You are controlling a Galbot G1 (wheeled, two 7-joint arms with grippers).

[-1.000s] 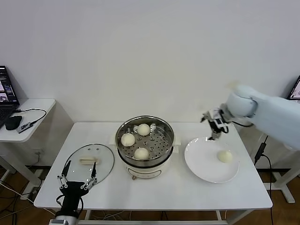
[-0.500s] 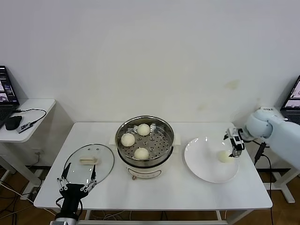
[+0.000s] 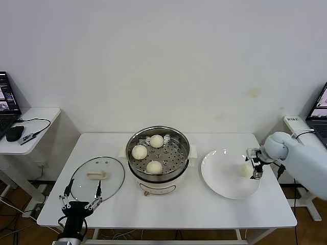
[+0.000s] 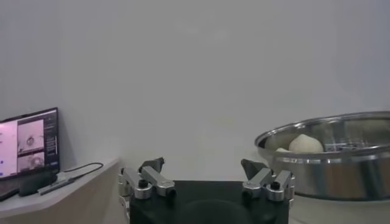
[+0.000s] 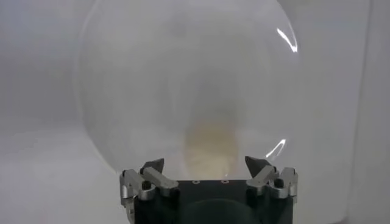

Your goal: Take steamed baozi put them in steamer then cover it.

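Reaching over the plate [image 3: 219,181], we hold our right gripper [image 3: 251,164] with fingers apart around the last bun [image 3: 244,169]; left gripper [image 3: 80,196] waits open beside the lid [image 3: 97,176].

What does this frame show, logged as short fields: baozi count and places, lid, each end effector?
baozi in steamer: three
baozi on plate: one
cover: flat on table, left of steamer
right end effector: open, at the plate baozi, not gripping
left end effector: open, idle at near table edge by cover
stage: last bun not yet moved
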